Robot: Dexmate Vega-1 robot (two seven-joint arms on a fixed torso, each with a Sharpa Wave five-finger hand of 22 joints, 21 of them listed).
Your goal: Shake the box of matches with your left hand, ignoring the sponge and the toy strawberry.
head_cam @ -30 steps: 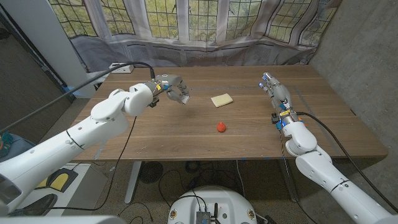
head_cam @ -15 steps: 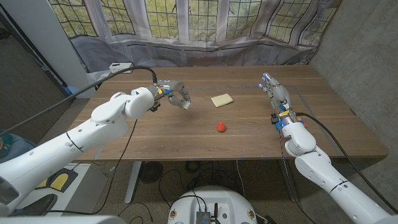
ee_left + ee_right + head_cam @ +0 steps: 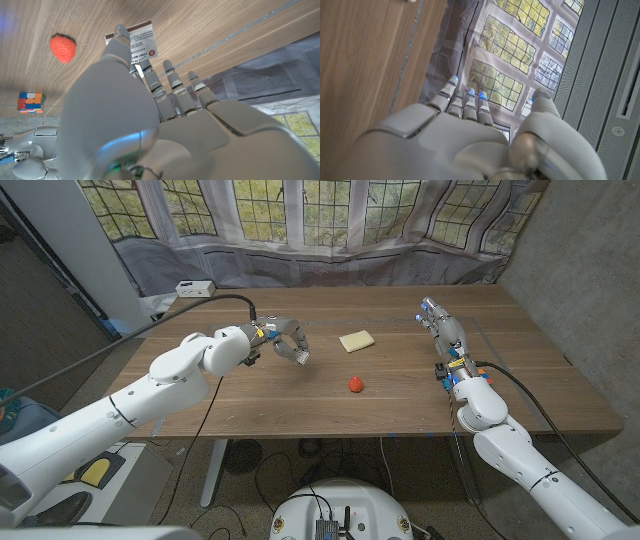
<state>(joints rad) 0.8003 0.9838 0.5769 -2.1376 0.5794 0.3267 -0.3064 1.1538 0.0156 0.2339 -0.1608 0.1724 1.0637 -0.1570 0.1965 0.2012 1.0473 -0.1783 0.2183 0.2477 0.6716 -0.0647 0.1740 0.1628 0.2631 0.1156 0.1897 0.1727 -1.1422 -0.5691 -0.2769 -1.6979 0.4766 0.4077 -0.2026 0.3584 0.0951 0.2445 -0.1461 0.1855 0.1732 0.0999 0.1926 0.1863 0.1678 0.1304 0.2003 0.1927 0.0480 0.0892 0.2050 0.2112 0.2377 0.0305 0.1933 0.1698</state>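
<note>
The box of matches (image 3: 299, 355) is held clamped in the left hand (image 3: 285, 342) above the counter (image 3: 400, 395), at ten o'clock from the toy strawberry (image 3: 356, 384), so the lowering appears underway, while the right hand (image 3: 445, 332) is kept open.

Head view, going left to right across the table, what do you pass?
Left robot hand holding the box of matches → sponge → toy strawberry → right robot hand.

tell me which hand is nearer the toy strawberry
Left. The left hand, holding the box of matches, is up-left of the toy strawberry; the right hand stands farther off, right.
</note>
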